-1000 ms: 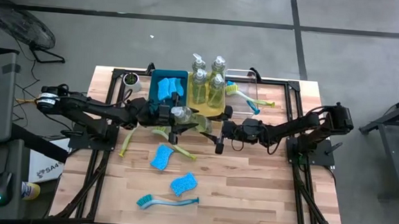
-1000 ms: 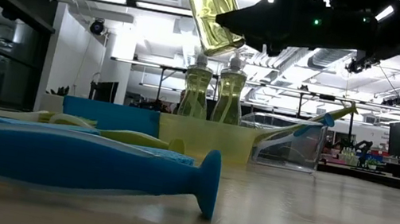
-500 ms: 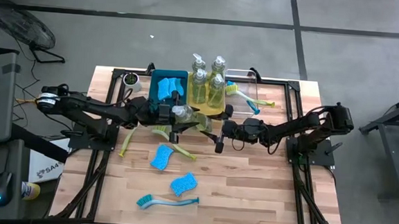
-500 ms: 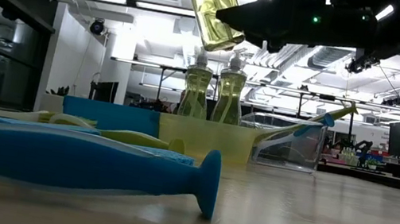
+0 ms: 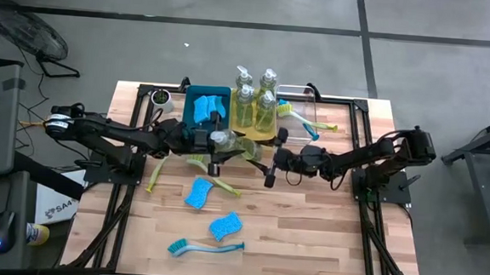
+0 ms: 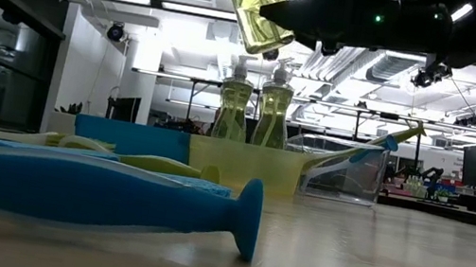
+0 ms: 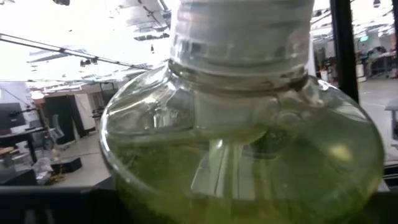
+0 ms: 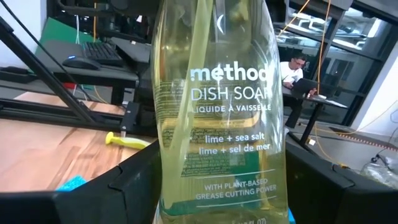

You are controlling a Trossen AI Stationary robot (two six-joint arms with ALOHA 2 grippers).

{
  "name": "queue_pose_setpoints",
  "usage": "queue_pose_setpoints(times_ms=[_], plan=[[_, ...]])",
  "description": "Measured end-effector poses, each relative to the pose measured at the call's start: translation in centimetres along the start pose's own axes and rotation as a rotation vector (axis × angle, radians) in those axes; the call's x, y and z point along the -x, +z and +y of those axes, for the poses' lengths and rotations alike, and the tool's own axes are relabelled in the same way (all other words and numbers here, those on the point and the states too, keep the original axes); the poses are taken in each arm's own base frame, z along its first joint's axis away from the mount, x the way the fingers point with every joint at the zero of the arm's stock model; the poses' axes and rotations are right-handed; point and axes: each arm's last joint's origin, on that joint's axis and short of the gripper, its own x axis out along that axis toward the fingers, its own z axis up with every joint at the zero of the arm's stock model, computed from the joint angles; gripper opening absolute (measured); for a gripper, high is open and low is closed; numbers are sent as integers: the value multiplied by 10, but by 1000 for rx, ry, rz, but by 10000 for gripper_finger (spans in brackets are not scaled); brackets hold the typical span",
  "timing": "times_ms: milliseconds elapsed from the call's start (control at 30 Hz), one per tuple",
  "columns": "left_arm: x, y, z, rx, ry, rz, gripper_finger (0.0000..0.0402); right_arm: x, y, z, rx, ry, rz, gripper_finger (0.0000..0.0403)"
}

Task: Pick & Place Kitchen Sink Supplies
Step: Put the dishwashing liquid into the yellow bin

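Note:
A clear pump bottle of yellowish-green soap [image 5: 240,144] hangs high over the table's middle, tilted [image 6: 258,7]. It fills the left wrist view [image 7: 249,155] and the right wrist view [image 8: 217,124], where its label shows. My left gripper [image 5: 210,144] is at its pump end, shut on it. My right gripper [image 5: 269,156] comes from the right and is shut on its body. Two blue sponges [image 5: 199,192] [image 5: 225,226] and a blue brush [image 5: 204,248] lie flat on the table. My left gripper holds the soap bottle at its pump end [image 5: 222,139], coming level from the table's left. The bottle itself hides the fingers in the wrist view. The bottle is lifted clear and tilted. My right gripper has the bottle's lower body [image 8: 217,186] between its two fingers [image 8: 134,186], one on each side, coming level from the table's right. The bottle is clear of the table, its base end toward this gripper.
At the far edge, a yellow tray [image 5: 266,136] holds several soap bottles, a teal bin [image 5: 207,92] holds a sponge, and a clear bin [image 5: 309,99] holds brushes. Yellow-green brushes [image 5: 157,175] [image 5: 225,186] lie under the arms. A white cup [image 5: 160,98] stands far left.
The bottle has risen a little, its tilt about the same. Both grippers have moved with it, the right one slightly up.

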Motion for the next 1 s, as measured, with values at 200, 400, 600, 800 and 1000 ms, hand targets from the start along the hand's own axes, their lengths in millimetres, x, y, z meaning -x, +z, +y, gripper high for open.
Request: queue_pose_setpoints(times_ms=[200, 400, 600, 800, 1000], plan=[[-8, 4, 6, -40, 68, 37, 196, -2, -1, -9, 4, -31, -4, 269], [-10, 1, 13, -42, 72, 43, 192, -3, -4, -15, 4, -15, 13, 269], [-10, 1, 13, -41, 66, 47, 190, -2, -3, -11, 7, -3, 19, 297], [-11, 0, 13, -47, 74, 53, 188, 3, 2, -14, -14, -16, 57, 347], [-11, 0, 14, -50, 105, 64, 188, 5, 8, -16, -20, -19, 52, 368]])
